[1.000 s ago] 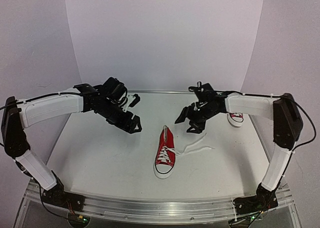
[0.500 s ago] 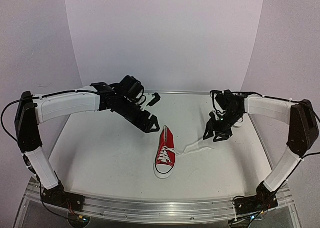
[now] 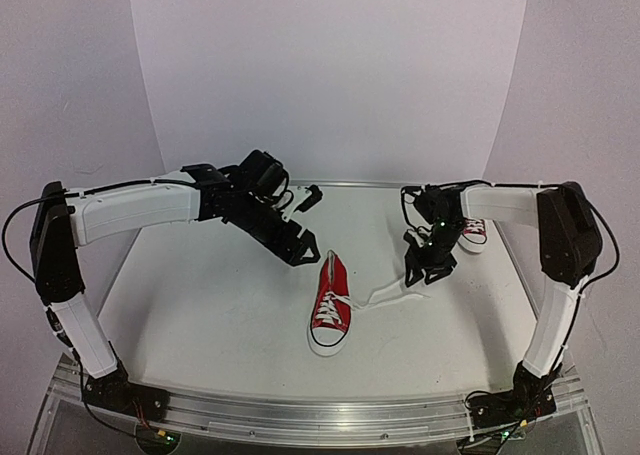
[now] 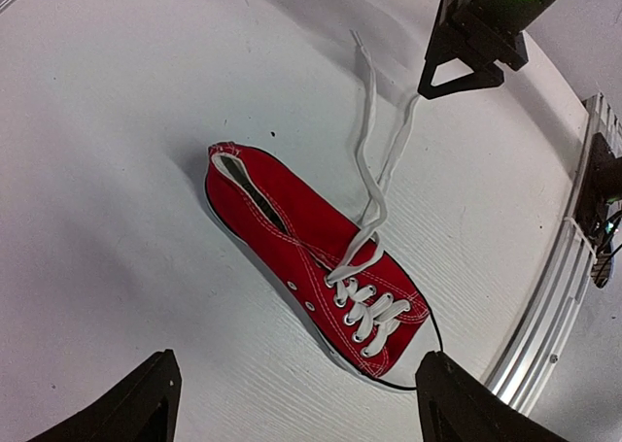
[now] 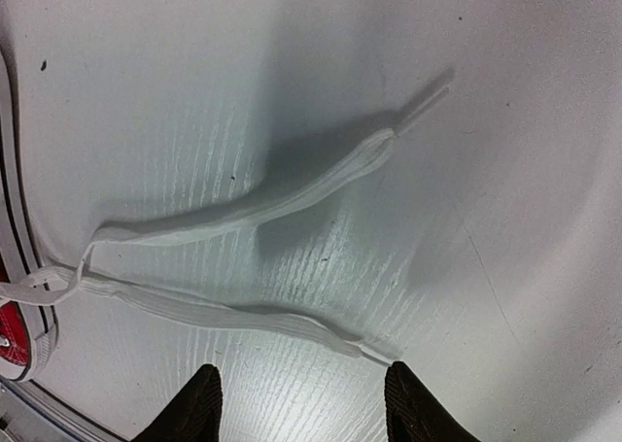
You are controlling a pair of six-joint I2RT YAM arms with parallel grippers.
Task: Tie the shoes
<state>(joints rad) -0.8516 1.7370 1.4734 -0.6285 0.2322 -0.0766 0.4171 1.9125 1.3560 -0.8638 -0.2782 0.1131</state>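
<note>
Below right gripper (image 5: 297, 389): loose laces (image 5: 243, 204), bare table (image 5: 505, 121) around; below left gripper (image 4: 298, 379): shoe (image 4: 311, 262), open table each side.

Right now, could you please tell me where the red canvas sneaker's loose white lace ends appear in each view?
Top external: lace ends right of centre.
Left wrist: lace ends upper middle.
Right wrist: lace ends across the centre.
Shared landmark: the red canvas sneaker they trail from.

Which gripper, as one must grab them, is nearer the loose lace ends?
Right. The right gripper hangs just above the lace ends; the left gripper is beside the shoe, farther off.
</note>
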